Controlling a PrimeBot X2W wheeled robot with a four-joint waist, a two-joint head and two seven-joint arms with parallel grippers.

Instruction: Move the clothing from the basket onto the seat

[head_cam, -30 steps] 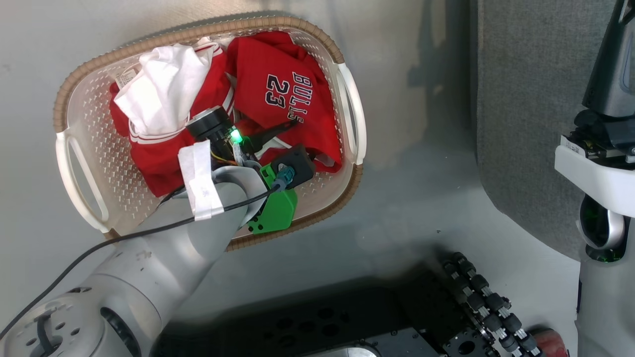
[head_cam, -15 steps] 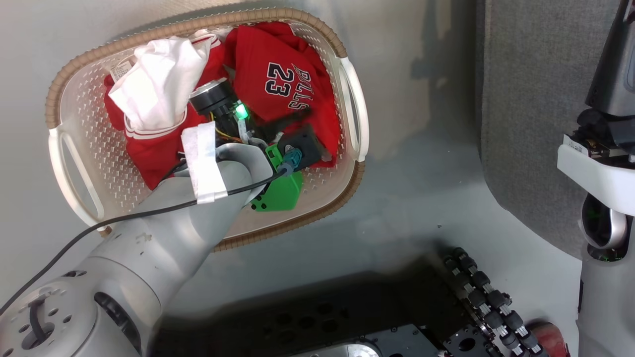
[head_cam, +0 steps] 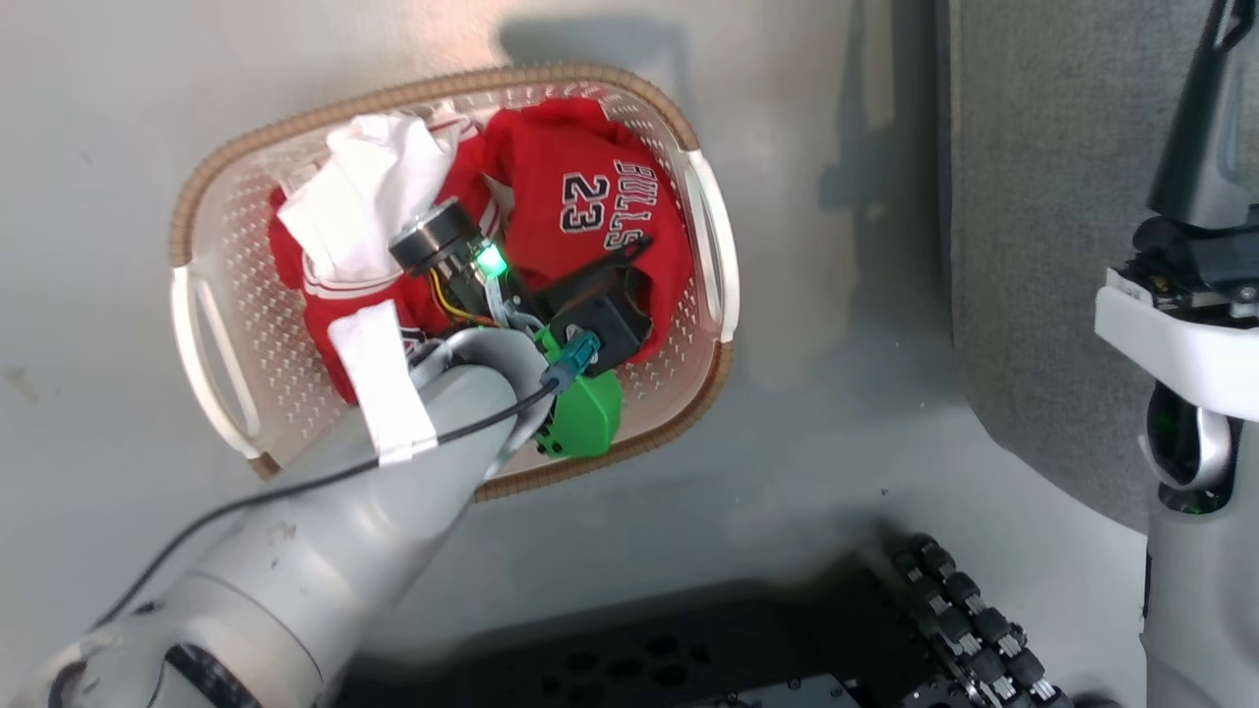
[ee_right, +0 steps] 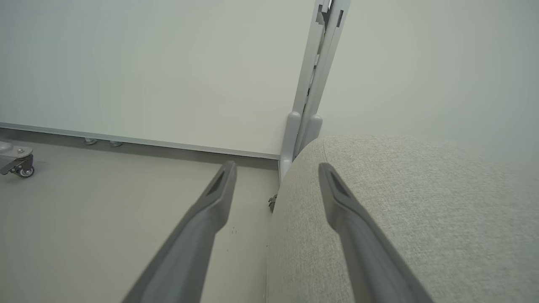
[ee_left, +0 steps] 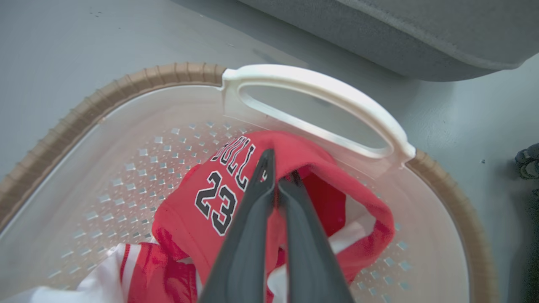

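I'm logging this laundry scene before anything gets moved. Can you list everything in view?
BULLS 23 jersey: one, red with dark lettering, in the basket's right half
other clothing: count unclear, red and white, in the basket's left half
basket: one, cream with a brown rim, on the floor
seat: one, light grey, right of the basket
floor: grey, under the basket
post: one, grey, by the wall behind the seat
casters: two, dark, on the floor
left forearm: one, silver, reaching into the basket
left pincer: one, dark, shut on the BULLS 23 jersey
right pincer: one, dark, open, at the seat's edge
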